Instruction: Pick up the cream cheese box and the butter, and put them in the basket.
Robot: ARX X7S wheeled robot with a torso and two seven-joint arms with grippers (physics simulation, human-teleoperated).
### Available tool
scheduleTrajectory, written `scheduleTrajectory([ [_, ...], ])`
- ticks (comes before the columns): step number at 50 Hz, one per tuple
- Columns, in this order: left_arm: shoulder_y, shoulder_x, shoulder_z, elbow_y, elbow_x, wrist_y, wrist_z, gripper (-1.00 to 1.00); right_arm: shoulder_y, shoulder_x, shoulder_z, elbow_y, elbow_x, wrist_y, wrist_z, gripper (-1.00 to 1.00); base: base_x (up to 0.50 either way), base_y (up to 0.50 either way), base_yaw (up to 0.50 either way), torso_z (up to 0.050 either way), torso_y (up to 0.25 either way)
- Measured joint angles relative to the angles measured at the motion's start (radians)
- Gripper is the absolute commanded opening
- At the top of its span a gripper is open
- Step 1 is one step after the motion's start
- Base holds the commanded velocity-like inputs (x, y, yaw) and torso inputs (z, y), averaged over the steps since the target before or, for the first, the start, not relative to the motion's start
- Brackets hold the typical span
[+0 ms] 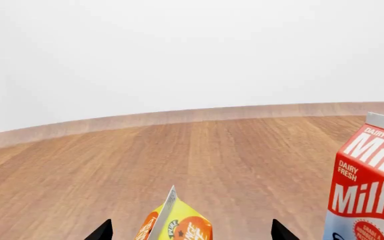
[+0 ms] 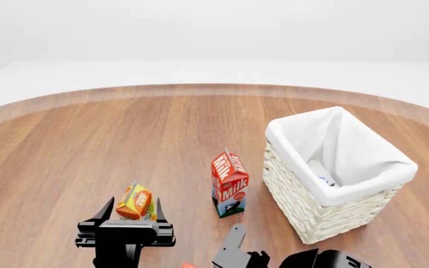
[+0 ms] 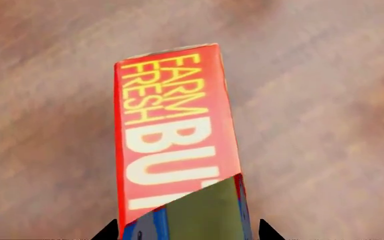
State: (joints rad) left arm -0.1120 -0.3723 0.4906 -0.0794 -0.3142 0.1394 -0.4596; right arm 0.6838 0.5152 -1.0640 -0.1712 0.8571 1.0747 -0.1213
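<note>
The right tool (image 3: 188, 236) sits at the near edge of the head view, low and close to the robot; in the right wrist view its two dark fingertips (image 3: 106, 231) stand on either side of the butter (image 3: 175, 145), closed on the sides of the box, so it is pinched; the butter is held with its red face up, printed "FARM FRESH BUT", and a blue side shows at the near end; in the head view only a small red corner of it shows at the bottom edge.

The left tool (image 2: 134, 211) is also near the robot, to the left of the right tool; its fingers stand spread, one on each side of the juice carton (image 2: 134, 202); contact with the carton cannot be confirmed; the left wrist view shows the carton's gabled top between the two tips.

The milk carton (image 2: 230, 182) stands upright further out, between the juice carton and the basket (image 2: 326, 209).

The basket stands at the right, just beside the milk carton and apart from it; the cream cheese box (image 2: 320, 172) lies inside the basket, against the white liner, partly hidden by the rim.
</note>
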Motion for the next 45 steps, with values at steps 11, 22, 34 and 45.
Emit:
scheduleTrajectory([
  [11,0.000,-0.001,0.001,0.002,-0.002,-0.001,-0.001,1.00,-0.002,0.002,0.003,0.000,-0.002,0.001,0.021,-1.00,0.00,0.00,0.00,0.000,0.000],
  [22,-0.001,-0.001,0.002,0.000,-0.003,0.001,-0.002,1.00,-0.007,0.015,0.027,-0.023,0.024,0.009,0.055,-1.00,0.00,0.00,0.00,0.000,0.000],
  [34,-0.001,-0.002,0.004,0.000,-0.004,0.001,-0.003,1.00,-0.007,0.036,0.070,-0.075,0.063,0.030,0.105,-1.00,0.00,0.00,0.00,0.001,0.001],
  [45,-0.003,-0.003,0.005,-0.001,-0.005,0.001,-0.003,1.00,-0.006,0.060,0.116,-0.128,0.108,0.048,0.151,-1.00,0.00,0.00,0.00,0.000,0.001],
])
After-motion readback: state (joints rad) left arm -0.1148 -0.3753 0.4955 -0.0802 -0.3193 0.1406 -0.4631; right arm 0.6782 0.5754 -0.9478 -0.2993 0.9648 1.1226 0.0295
